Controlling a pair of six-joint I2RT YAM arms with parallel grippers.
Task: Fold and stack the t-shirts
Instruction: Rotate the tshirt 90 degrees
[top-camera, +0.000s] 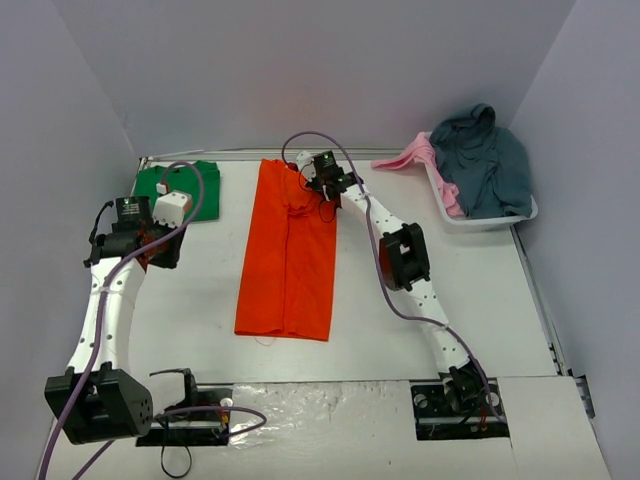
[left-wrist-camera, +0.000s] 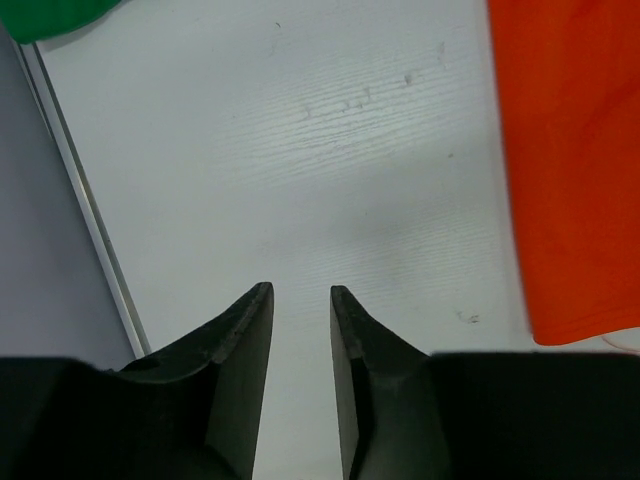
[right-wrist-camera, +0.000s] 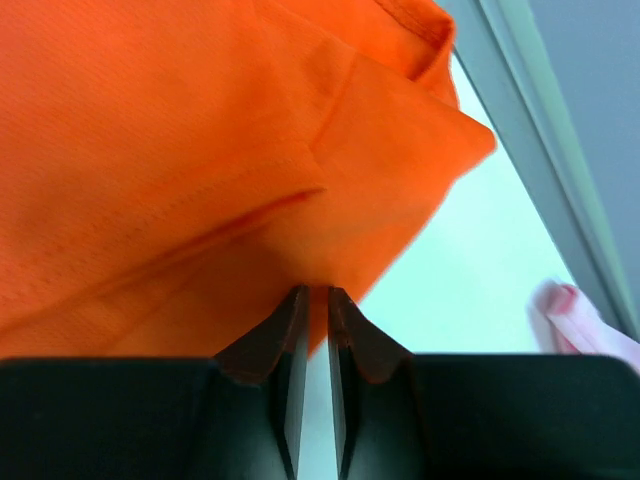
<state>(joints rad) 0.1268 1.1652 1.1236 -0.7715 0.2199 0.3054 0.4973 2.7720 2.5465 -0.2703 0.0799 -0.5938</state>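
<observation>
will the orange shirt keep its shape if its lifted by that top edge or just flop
Likely floppy: the orange t-shirt lies flat in soft folds and creases where the right gripper is at its edge. Probably light, thin cloth, so it should drape, not hold shape. Its folded layers may slide apart.

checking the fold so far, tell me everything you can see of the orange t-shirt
The orange t-shirt is bright, plain, thin cloth with no print. It lies flat mid-table as a long narrow rectangle, sides folded inward, with a lengthwise crease down the middle and a straight near hem. At its far right corner the cloth bunches and lifts where the right gripper is at a folded edge without gripping it; a stitched hem shows there. Otherwise only the table touches it.
</observation>
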